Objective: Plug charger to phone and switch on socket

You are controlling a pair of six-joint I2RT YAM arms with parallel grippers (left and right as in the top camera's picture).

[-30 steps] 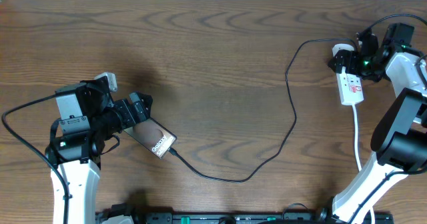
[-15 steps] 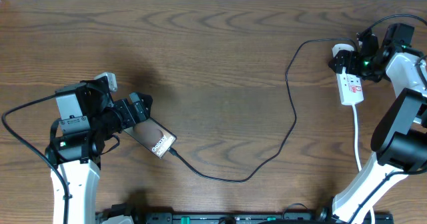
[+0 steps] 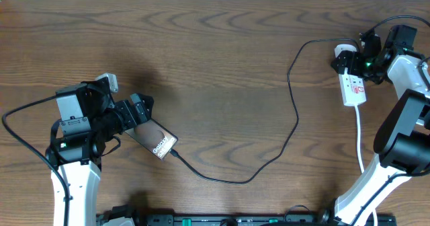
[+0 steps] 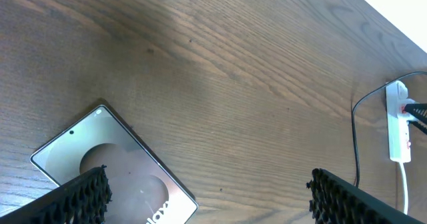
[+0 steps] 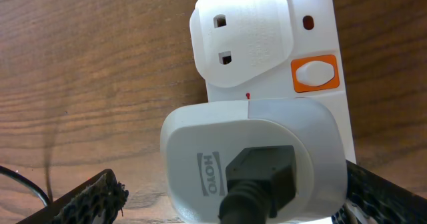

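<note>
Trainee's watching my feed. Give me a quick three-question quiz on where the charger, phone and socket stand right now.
1. True or false: the charger cable reaches one end of the phone.
2. Which gripper is at the socket? A) left B) right C) neither
3. Fill in: the phone lies screen ___.
Key: 1 true. 2 B, the right gripper. 3 up.

Phone left on table — socket far right — charger cable between.
</note>
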